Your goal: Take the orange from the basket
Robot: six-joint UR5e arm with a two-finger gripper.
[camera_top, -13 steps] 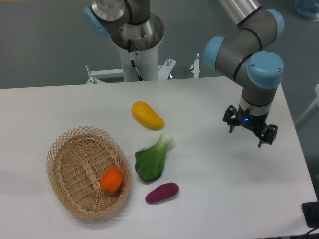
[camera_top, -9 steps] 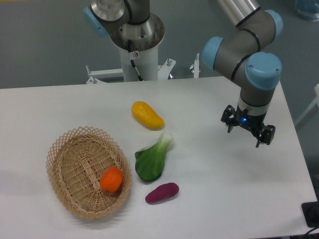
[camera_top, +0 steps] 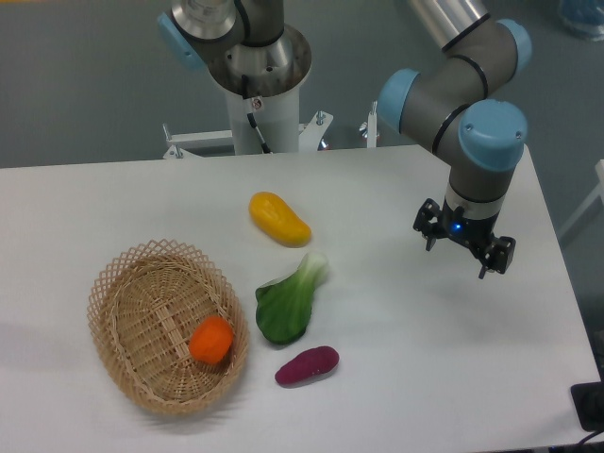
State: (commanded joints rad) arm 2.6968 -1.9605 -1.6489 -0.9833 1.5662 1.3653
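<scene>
The orange [camera_top: 210, 340] is a small bright fruit lying inside the basket [camera_top: 132, 293], against its right wall, at the table's front left. My gripper [camera_top: 456, 261] hangs over the right side of the table, far to the right of the basket. Its two fingers point down and stand apart, open, with nothing between them.
A yellow-orange elongated fruit [camera_top: 278, 218] lies mid-table behind the basket. A green leafy vegetable [camera_top: 289, 299] and a purple sweet potato [camera_top: 307, 365] lie just right of the basket. The arm's base column [camera_top: 258, 85] stands behind the table's far edge.
The gripper has shifted slightly to the left, toward the middle of the table. The fruits and the basket have not moved.
</scene>
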